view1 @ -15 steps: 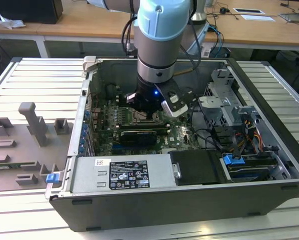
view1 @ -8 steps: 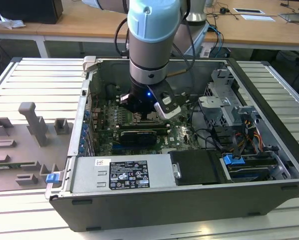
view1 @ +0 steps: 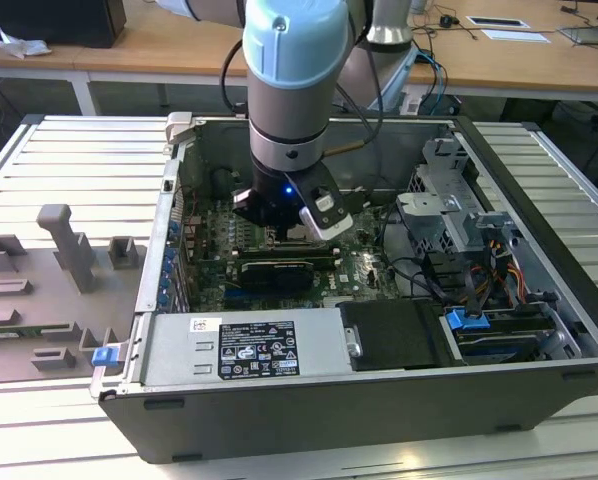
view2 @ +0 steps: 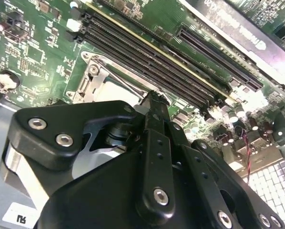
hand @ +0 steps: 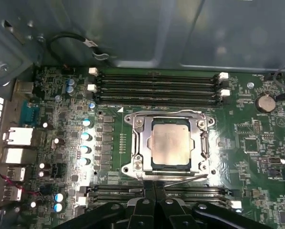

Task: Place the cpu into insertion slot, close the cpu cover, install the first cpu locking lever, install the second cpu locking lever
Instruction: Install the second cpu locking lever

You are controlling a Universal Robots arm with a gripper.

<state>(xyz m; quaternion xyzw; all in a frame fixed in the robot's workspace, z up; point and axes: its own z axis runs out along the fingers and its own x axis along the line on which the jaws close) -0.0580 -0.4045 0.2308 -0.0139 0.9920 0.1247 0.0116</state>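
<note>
In the first wrist view the cpu (hand: 170, 143) lies flat in the insertion slot (hand: 171, 166), pale metal top up. The cpu cover (hand: 139, 138) is down over it and frames its top. One thin locking lever (hand: 166, 113) runs along the cover's edge beside the memory slots. A second lever (hand: 180, 178) runs along the opposite edge. My gripper (hand: 154, 187) is shut, nothing visible between its fingers, and its tips sit right at that second lever. In the second wrist view the gripper (view2: 153, 98) stands over the socket frame (view2: 92, 78). In the exterior view it (view1: 284, 232) reaches down inside the computer case.
Long black memory slots (hand: 157, 88) flank the socket, with another bank (hand: 114, 191) beside the fingers. A case wall (hand: 180, 33) and a cable (hand: 80, 43) lie beyond. The exterior view shows a graphics card (view1: 279, 270), drive cage (view1: 449, 200), power supply (view1: 244, 345) and grey fixtures (view1: 59, 260).
</note>
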